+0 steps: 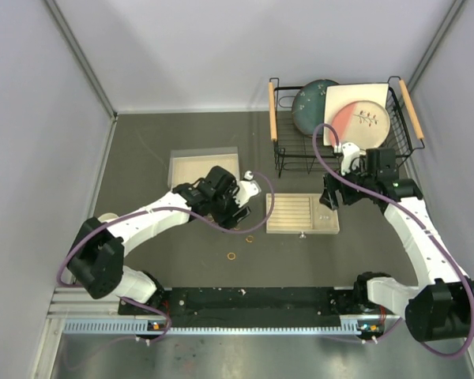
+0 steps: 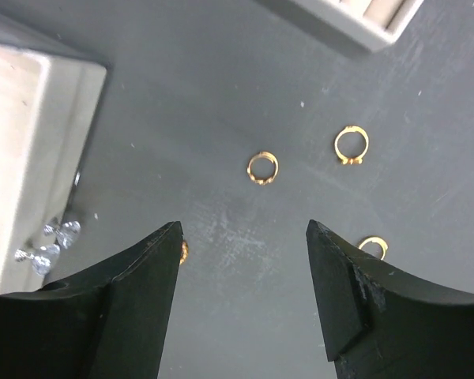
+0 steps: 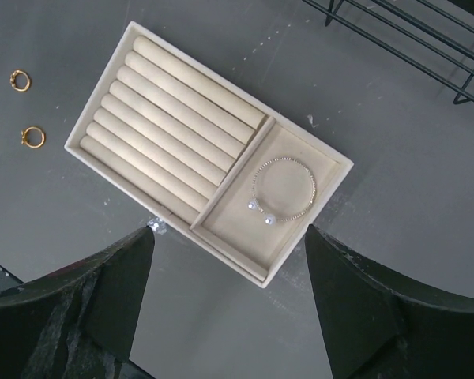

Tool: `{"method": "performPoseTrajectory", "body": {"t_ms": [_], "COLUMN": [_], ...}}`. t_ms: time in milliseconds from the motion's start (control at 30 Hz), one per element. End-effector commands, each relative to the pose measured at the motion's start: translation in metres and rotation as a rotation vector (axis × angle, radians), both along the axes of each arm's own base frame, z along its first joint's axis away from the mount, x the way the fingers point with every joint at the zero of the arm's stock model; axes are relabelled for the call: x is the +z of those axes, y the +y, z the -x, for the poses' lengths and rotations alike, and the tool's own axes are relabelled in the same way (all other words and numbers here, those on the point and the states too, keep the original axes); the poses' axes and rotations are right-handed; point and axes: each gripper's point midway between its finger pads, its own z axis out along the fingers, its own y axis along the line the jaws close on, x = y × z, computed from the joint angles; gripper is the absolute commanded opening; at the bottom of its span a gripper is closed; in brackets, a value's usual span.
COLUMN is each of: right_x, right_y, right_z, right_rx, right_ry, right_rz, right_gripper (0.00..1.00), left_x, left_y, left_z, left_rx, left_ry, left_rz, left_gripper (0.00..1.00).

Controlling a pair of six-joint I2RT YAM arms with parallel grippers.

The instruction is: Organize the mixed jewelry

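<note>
One ring (image 2: pixel 262 167) lies on the bench (image 2: pixel 221 79) just ahead of my left gripper (image 2: pixel 243 229), spread wide, I judge, to straddle it; the bracelet (image 3: pixel 283 188) sits in the tray (image 3: pixel 174 110) beneath my spread right gripper (image 3: pixel 229 233).

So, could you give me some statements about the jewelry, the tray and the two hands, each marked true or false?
1. The silver bracelet lies in the flat compartment of the tray. True.
2. A gold ring is tucked between the tray's rolls. False: the rolls are bare, and the gold rings lie on the table.
3. The left hand and the right hand are both open and hold nothing. True.
4. The dish rack is empty. False: it holds plates.
</note>
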Motion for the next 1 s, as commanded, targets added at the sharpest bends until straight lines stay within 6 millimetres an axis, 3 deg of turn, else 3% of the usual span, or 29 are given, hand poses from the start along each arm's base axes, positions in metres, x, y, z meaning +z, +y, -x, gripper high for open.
{"method": "performPoseTrajectory", "body": {"t_ms": [0,200,333,600,967], "right_x": [0.005,-0.002,-0.006,-0.011,-0.017], "right_y": [0.004,0.009,0.011,0.012,0.011], "right_z": [0.002,0.005,0.004,0.006,0.009], "right_rx": [0.035,0.055,0.055,0.05,0.052], "right_ry": [-0.022,-0.005,0.011,0.03,0.04], "right_rz": [-0.001,-0.025,-0.039,-0.04,-0.038], "right_gripper": [0.78,0.78,0.78,0.78,0.78], "left_x": [-0.006,-0.013,-0.016,-0.024,-0.044], "left_y": [0.017,0.047,0.067,0.069,0.067], "left_z": [0.007,0.009,-0.002,0.0,-0.008], "left_rx": [-0.019,-0.073,-0.109,-0.249,-0.36], "left_ry": [0.022,0.049,0.04,0.021,0.038], "left_rz": [-0.027,-0.054,-0.076,-0.121,-0.169], "left_gripper": [0.69,0.66,0.62,0.52,0.48]}}
